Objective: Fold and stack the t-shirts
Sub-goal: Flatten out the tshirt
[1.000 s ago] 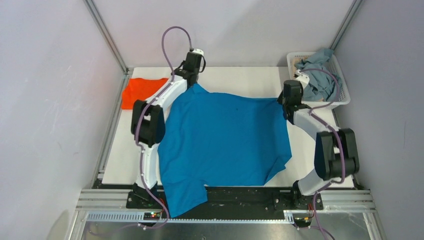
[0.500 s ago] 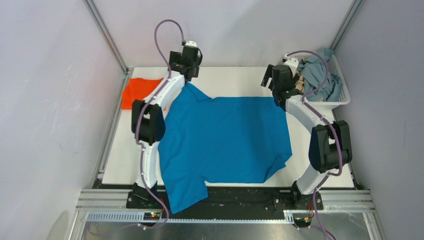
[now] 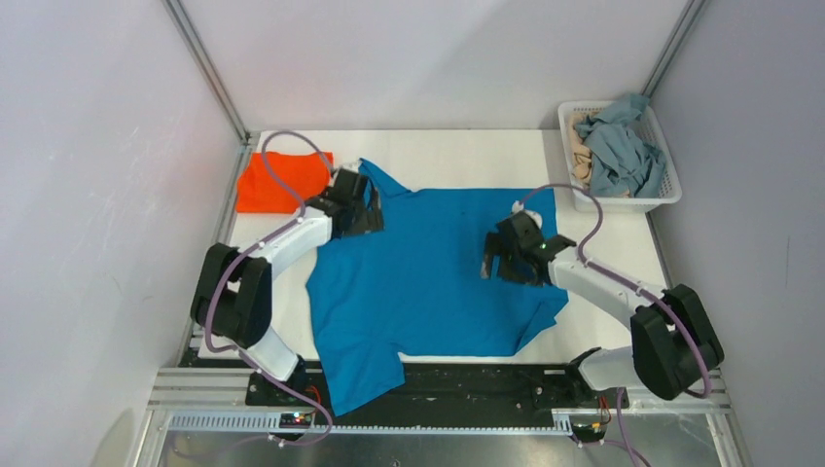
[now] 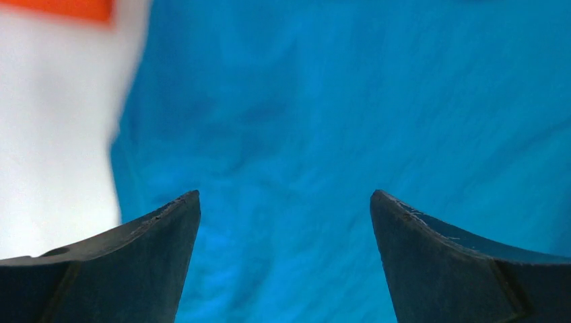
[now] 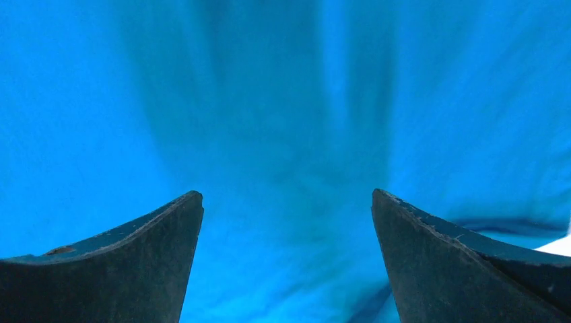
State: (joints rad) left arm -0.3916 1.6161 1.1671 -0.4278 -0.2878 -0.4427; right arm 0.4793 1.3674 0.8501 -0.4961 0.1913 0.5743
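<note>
Your white-linked, black-jointed left arm (image 3: pixel 292 236) and right arm (image 3: pixel 608 284) each trail a purple cable (image 3: pixel 288 133) behind the left end effector (image 3: pixel 370 209) and right end effector (image 3: pixel 496 263); fingers (image 4: pixel 135 269) are dark, scuffed wedges.

left claw (image 4: pixel 285 194) spread, empty | right claw (image 5: pixel 287 192) spread, empty | arms apparently low

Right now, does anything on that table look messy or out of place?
Yes. The blue t-shirt lies spread but skewed, one corner hanging off the near edge of the table over the black rail. In the basket, grey clothes are heaped in a crumple above the rim.
</note>
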